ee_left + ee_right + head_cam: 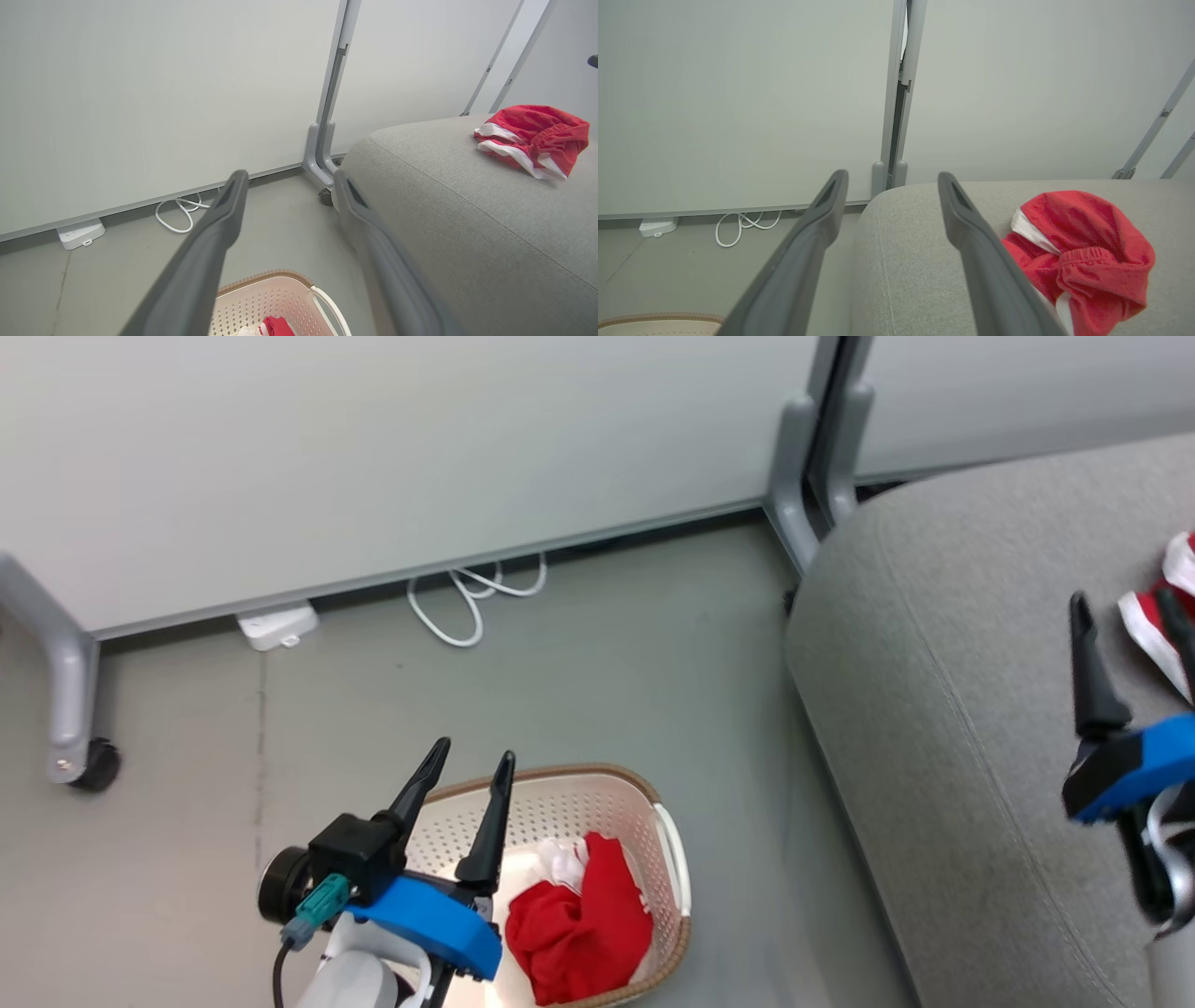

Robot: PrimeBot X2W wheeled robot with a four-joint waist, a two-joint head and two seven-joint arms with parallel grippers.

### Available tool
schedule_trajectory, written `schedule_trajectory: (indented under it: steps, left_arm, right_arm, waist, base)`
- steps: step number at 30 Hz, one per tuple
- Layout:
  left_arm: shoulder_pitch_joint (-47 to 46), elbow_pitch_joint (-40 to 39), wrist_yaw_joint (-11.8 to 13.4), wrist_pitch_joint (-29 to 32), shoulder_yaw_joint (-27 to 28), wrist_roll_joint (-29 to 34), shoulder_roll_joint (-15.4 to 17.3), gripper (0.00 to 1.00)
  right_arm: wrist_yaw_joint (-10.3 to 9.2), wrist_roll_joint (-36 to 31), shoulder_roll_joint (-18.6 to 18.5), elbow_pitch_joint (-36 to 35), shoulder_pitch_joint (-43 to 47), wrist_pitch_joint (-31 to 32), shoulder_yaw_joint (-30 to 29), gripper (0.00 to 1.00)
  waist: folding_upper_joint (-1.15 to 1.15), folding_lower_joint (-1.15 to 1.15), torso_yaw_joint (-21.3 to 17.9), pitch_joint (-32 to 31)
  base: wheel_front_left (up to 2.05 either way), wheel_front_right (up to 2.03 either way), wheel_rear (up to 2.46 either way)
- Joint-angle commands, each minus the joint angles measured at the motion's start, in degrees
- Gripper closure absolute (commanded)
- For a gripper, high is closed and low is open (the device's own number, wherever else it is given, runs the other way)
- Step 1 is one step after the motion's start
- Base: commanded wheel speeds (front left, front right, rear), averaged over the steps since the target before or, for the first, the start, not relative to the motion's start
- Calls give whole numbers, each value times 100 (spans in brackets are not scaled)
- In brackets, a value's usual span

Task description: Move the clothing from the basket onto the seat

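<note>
Well, my left gripper is spread and empty — the clothing at five o'clock looks soft, light; I'd pinch its top fold.

clothing red, white trim | basket cream, brown rim | seat grey

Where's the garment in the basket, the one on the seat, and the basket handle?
Basket garment [579,933]: head view, red heap's middle.
Seat garment [1078,233]: right wrist view, bunched red middle.
Basket handle [679,859]: head view, white side loop.
</note>
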Motion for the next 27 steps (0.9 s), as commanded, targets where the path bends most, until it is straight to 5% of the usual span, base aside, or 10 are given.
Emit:
schedule_trajectory:
  steps: [1, 12, 27]
  left_arm:
    - [141, 13, -32, -27, 122, 58, -37, 0]
    - [701, 54, -40, -28, 889, 251, -185, 0]
    - [1114, 161, -49, -28, 1648, 456, -220, 0]
  right_arm:
    - [1, -41, 124, -301, 338, 110, 15, 0]
    - [1, -116, 912, -1516, 1898, 356, 217, 0]
    - [1, -11, 1156, -1175, 2454, -89, 354, 0]
  waist:
    - [0, 2, 372, -361]
    - [0, 2, 795, -803]
    - [0, 2, 923, -1026]
  base:
    - [0, 0, 0]
    - [0, 0, 0]
    - [0, 0, 0]
